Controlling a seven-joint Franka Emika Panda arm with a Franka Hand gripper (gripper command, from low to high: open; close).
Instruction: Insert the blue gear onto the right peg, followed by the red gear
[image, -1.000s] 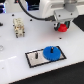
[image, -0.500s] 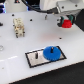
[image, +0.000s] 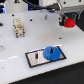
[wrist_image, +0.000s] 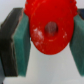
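The blue gear (image: 51, 52) lies flat on the right end of the grey black-bordered plate (image: 33, 59). It sits where the right peg stands, and the peg is visible in its hub. The left peg (image: 36, 53) stands bare. My gripper (image: 68, 19) is at the exterior view's upper right, off the plate and above the table. It is shut on the red gear (image: 69, 21). In the wrist view the red gear (wrist_image: 49, 29) is clamped between the two teal pads (wrist_image: 21, 46).
A small beige block figure (image: 19, 27) stands at the exterior view's left back. A thin dark pin (image: 46, 17) stands on the table behind the plate. The white table (image: 20, 72) extends in front of the plate.
My gripper has moved up and toward the exterior view's right, carrying the red gear. The blue gear and the plate have not moved.
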